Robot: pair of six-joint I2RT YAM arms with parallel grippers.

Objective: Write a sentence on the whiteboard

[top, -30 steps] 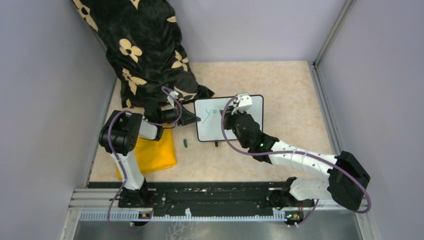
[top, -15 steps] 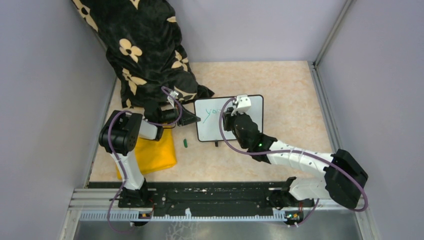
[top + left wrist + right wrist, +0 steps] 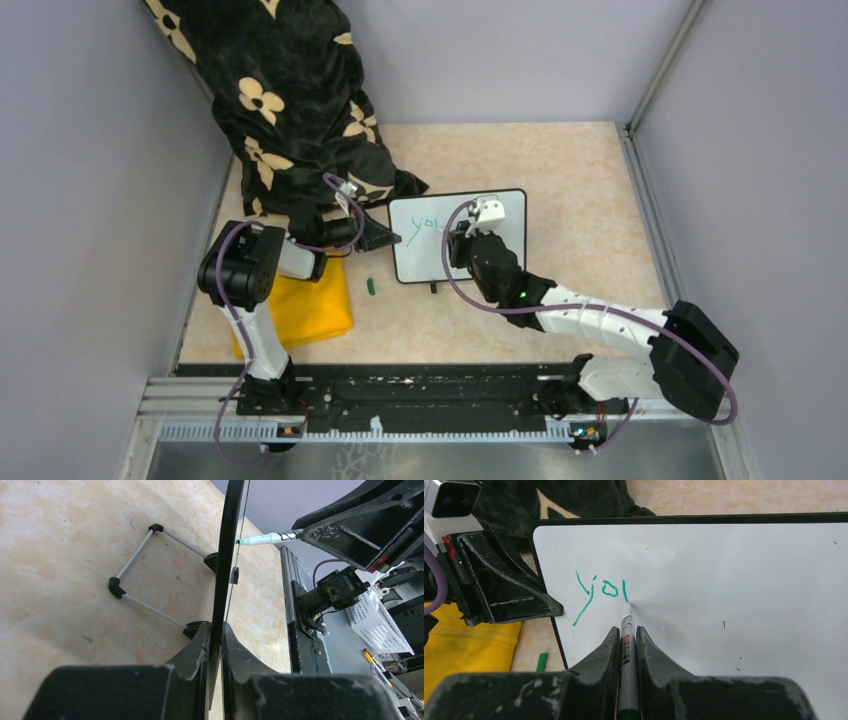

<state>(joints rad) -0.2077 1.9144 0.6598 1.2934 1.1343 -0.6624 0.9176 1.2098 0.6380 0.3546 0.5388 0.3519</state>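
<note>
The whiteboard [image 3: 420, 262] stands on the table, white with a thin black frame; it also shows in the right wrist view [image 3: 734, 580] and edge-on in the left wrist view [image 3: 227, 555]. My left gripper [image 3: 385, 238] is shut on its left edge [image 3: 216, 640]. My right gripper [image 3: 462, 240] is shut on a green marker [image 3: 626, 640], whose tip touches the board. The sentence [image 3: 599, 594] reads "yo" plus one fresh vertical stroke, in green, in a single line.
A green marker cap [image 3: 370, 286] lies on the table below the left gripper. A yellow folded cloth [image 3: 305, 305] lies at the left. A black cloth with yellow flowers [image 3: 290, 100] fills the back left. Grey walls close in on three sides.
The right gripper has shifted slightly down and right along the board with the marker, adding a new green stroke after "yo". The left arm has not moved.
</note>
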